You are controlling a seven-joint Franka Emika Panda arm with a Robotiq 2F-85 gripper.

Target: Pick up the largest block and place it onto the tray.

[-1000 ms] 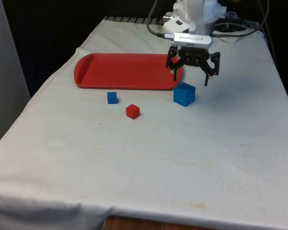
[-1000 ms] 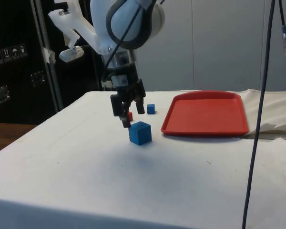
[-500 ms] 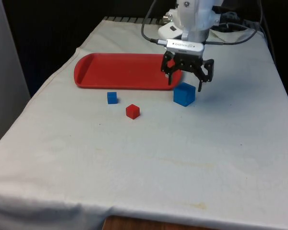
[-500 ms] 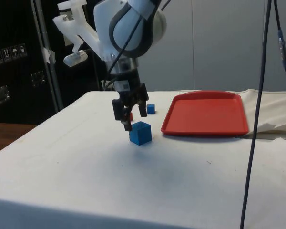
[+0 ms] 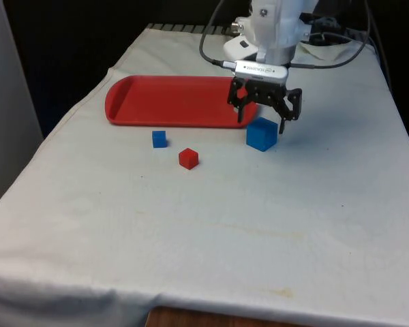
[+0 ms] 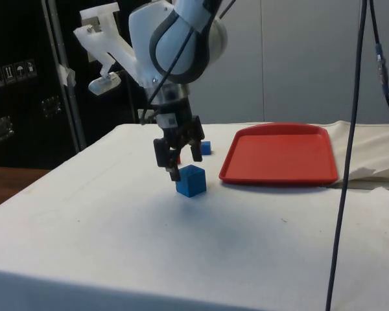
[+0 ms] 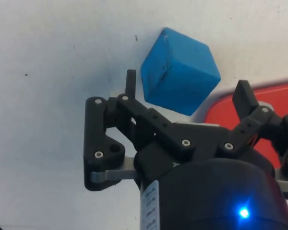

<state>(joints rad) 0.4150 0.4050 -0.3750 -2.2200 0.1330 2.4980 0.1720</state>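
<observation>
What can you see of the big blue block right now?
The large blue cube-shaped block looks solid and matte, with slightly rounded edges and faint dark scuffs on one face in the wrist view. It sits flat on the white cloth, turned corner-on to the front camera, just off the red plastic tray's near edge. The black two-finger hand is open just above it, fingers astride, not touching.

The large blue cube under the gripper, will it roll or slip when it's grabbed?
The large blue cube rests flat-faced on the white cloth, so rolling seems unlikely. It looks rigid with sharp edges, probably light. The open gripper meets it corner-on in the wrist view, so it may twist as the fingers close.
</observation>
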